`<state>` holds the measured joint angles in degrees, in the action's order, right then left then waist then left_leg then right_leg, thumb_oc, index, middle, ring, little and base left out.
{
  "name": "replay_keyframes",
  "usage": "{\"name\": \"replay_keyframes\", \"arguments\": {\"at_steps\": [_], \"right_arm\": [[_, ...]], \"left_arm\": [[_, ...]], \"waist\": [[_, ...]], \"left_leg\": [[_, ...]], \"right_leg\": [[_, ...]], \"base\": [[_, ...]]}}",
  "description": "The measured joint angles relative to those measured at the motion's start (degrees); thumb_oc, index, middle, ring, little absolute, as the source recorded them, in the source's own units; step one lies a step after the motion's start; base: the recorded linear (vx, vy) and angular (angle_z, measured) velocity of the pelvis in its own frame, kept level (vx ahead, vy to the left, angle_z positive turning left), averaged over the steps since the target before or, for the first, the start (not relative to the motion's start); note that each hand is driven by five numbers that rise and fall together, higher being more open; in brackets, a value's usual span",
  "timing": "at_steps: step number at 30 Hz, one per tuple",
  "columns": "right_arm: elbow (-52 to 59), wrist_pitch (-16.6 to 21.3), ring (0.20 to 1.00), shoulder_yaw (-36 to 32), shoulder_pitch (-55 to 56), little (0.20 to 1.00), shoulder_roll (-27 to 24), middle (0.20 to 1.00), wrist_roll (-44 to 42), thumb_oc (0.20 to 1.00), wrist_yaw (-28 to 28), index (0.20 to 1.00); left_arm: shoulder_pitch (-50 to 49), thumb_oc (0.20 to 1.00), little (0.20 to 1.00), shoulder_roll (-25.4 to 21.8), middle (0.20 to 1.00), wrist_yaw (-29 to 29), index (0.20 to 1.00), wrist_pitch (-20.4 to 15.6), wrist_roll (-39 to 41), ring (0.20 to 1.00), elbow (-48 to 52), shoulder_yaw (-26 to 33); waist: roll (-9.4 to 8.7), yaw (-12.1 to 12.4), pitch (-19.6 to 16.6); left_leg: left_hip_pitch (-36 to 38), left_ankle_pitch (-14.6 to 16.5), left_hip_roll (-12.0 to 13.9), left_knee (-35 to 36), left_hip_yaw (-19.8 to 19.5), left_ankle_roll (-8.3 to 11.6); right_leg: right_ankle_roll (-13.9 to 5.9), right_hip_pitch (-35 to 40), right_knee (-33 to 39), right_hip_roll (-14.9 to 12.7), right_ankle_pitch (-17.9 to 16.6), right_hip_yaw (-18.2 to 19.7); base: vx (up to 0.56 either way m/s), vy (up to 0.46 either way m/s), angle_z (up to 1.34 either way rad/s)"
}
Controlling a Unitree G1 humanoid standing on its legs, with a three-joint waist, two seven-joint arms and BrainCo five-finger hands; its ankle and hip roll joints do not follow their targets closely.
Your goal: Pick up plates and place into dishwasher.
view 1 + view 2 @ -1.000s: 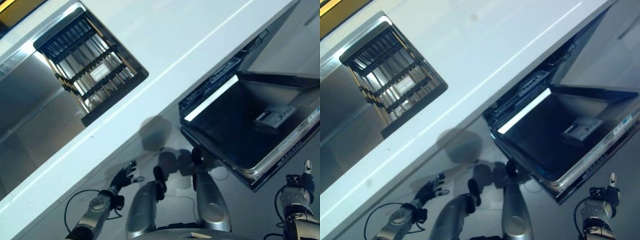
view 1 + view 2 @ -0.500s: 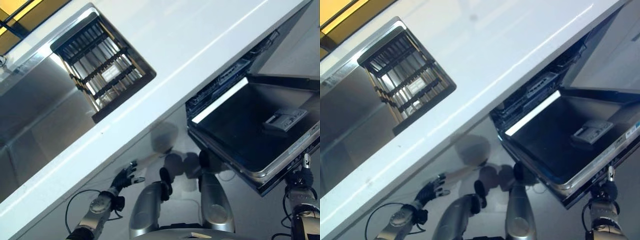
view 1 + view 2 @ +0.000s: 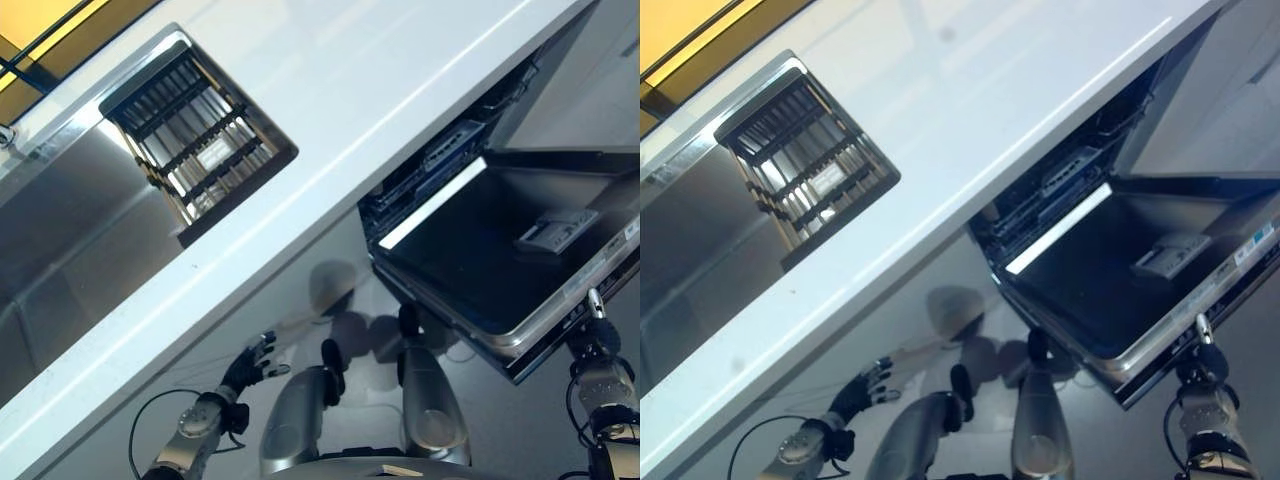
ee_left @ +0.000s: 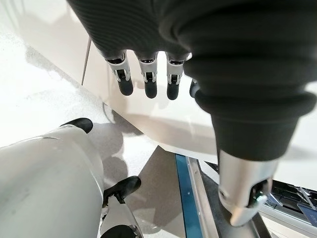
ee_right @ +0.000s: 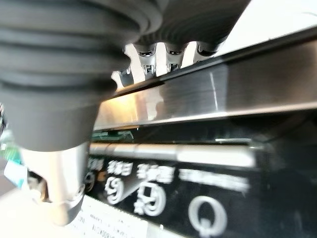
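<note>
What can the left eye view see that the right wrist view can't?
Left eye view: the sink with a dark rack, the white counter and the open left hand. Right wrist view: white symbols on the door's black edge. Both: the open dishwasher door and the right hand at its edge.

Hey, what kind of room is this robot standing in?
Most likely a kitchen: a white countertop with a steel sink holding a dish rack, and a dishwasher with its door open beneath.
</note>
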<state>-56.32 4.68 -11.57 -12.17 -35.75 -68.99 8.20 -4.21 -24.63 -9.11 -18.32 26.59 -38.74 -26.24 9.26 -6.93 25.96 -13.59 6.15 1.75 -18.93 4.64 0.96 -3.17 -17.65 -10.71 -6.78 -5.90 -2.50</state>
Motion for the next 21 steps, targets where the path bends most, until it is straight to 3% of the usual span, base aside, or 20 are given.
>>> {"name": "replay_keyframes", "arguments": {"at_steps": [11,12,13,14,15,19,21], "right_arm": [[6.8,-2.9,1.0,3.7,-1.4,1.0,3.7,1.0,0.8,1.0,-13.8,1.0],[7.0,-3.0,1.0,4.4,-2.1,1.0,3.9,1.0,0.7,1.0,-14.7,1.0],[7.0,-3.3,1.0,4.5,-2.4,1.0,4.2,1.0,0.6,1.0,-15.6,1.0],[7.0,-3.8,1.0,4.6,-2.2,1.0,4.8,1.0,0.2,1.0,-16.8,1.0],[7.2,-4.1,1.0,5.2,-2.4,1.0,5.4,1.0,0.2,1.0,-17.4,1.0],[8.9,-4.2,1.0,5.7,-2.7,1.0,6.2,1.0,0.0,1.0,-19.2,1.0],[8.9,-4.3,1.0,5.8,-3.1,1.0,6.3,1.0,0.0,1.0,-19.9,1.0]], "left_arm": [[-2.5,1.0,1.0,0.0,1.0,0.1,1.0,0.2,-0.1,1.0,-0.7,0.5],[-2.5,1.0,1.0,0.3,1.0,0.1,1.0,0.2,-0.2,1.0,-0.8,0.6],[-2.5,1.0,1.0,0.5,1.0,0.1,1.0,0.2,-0.4,1.0,-0.9,0.8],[-2.9,1.0,1.0,0.3,1.0,0.1,1.0,0.1,-0.7,1.0,-0.9,1.3],[-3.0,1.0,1.0,0.6,1.0,0.1,1.0,0.1,-1.0,1.0,-1.1,1.6],[-3.2,1.0,1.0,1.4,1.0,0.1,1.0,0.2,-1.2,1.0,-1.0,1.6],[-3.2,1.0,1.0,1.7,1.0,0.2,1.0,0.3,-1.2,1.0,-1.1,1.7]], "waist": [[-4.16,1.8,-2.2],[-3.71,2.2,-2.2],[-3.31,2.4,-2.2],[-4.46,2.6,-2.8],[-4.92,3.7,-3.0],[-4.8,3.8,-3.3],[-4.49,4.3,-3.8]], "left_leg": [[1.3,-0.1,0.9,1.8,-2.6,0.09],[1.3,-0.4,1.8,2.9,-3.4,-0.15],[1.5,-1.6,3.0,3.3,-3.4,0.47],[1.9,-1.7,2.8,3.7,-3.5,0.75],[2.6,-1.9,2.9,4.9,-3.5,1.17],[4.6,-2.4,3.2,6.7,-4.2,1.21],[5.3,-2.4,3.2,8.8,-4.9,1.21]], "right_leg": [[0.01,1.9,0.8,0.9,1.2,-2.2],[-0.66,2.4,1.1,1.7,1.5,-2.6],[0.41,2.1,-3.3,2.6,2.3,-2.4],[2.69,3.8,-5.8,2.3,6.7,-1.0],[2.49,3.8,-5.0,2.4,6.7,-1.7],[2.9,5.7,-3.8,2.5,6.4,-3.4],[1.93,6.9,-1.0,2.7,5.8,-3.7]], "base": [[0.02,-0.006,0.06],[0.06,-0.012,-0.06],[0.07,-0.015,0.11],[0.07,-0.015,0.02],[0.07,-0.012,0.0],[0.06,0.004,0.01],[0.06,0.014,0.07]]}}
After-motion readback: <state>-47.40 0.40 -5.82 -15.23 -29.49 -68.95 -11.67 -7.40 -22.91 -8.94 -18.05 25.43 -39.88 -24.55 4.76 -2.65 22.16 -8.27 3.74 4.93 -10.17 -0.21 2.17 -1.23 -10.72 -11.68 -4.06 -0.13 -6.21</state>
